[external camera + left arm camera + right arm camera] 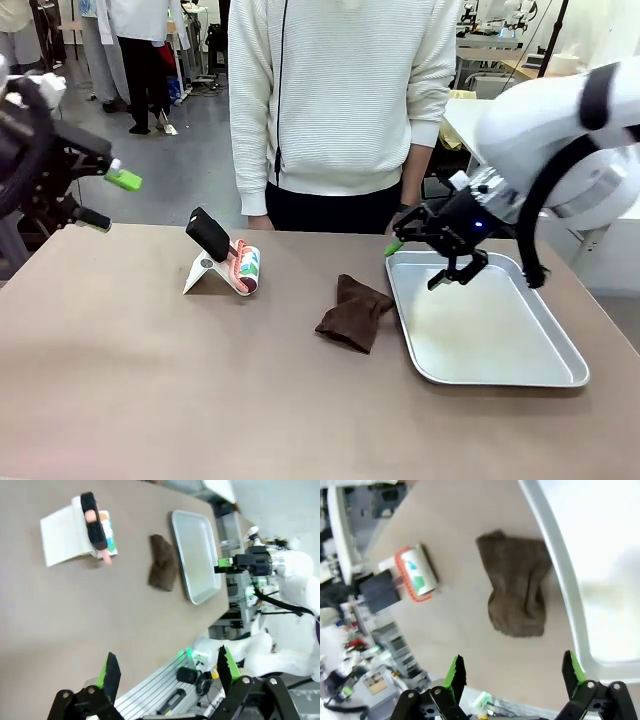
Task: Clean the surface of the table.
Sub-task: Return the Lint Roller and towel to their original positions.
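- the brown worktop [150, 380] spans the front view, with a person in a white top [340, 90] standing at its far edge.
- a lint roller [243, 268] with a black handle rests on its white stand near the far middle of the worktop.
- a crumpled dark brown cloth [352, 312] lies on the worktop between the roller and a metal tray [560, 370], just beside the tray's left rim.
- the tray sits on the right part of the worktop.
- the left gripper [105, 198] hangs above the worktop's far left corner, its fingers spread wide with nothing between them; in its wrist view the green-padded fingers [111, 672] stand well apart over the worktop's edge.
- the right gripper [420, 262] hovers over the tray's far left corner, jaws spread and empty; in its wrist view the fingers [456, 672] frame the cloth [517, 587] and the tray rim [560, 555].
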`<state>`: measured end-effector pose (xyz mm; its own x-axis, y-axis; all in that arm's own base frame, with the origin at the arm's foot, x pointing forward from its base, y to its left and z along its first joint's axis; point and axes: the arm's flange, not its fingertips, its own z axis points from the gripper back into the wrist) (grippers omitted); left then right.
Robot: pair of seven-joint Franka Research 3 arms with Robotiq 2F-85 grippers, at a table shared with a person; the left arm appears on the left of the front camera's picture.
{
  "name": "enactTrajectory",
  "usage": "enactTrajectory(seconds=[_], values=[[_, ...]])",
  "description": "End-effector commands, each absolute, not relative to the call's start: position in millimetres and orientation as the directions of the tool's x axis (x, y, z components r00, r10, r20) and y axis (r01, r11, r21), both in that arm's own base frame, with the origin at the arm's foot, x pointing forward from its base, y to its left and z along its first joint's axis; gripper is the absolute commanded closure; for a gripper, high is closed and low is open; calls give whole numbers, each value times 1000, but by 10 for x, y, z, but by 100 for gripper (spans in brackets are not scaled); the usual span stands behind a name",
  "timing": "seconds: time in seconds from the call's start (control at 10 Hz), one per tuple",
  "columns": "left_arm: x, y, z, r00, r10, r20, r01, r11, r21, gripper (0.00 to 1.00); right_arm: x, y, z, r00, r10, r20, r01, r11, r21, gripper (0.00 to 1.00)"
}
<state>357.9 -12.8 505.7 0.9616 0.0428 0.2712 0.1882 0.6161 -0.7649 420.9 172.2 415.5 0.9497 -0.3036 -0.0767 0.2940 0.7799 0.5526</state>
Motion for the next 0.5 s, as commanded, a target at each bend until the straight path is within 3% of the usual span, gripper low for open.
enactTrajectory(seconds=[0.0,0.2,0.3,0.4], values=[[3370,-34,4736,955,2,298,261,478,-839,0,3720,1297,4083,959,-254,-124,266,658,705,0],[3349,305,4487,962,6,271,251,362,-898,0,3372,1007,3898,971,-140,-193,235,431,871,0],[3360,509,4405,963,79,258,223,309,-925,8,3175,799,3791,974,-141,-176,212,310,927,0],[3352,614,4364,956,98,275,240,272,-932,8,3077,647,3733,970,-163,-179,218,263,940,0]])
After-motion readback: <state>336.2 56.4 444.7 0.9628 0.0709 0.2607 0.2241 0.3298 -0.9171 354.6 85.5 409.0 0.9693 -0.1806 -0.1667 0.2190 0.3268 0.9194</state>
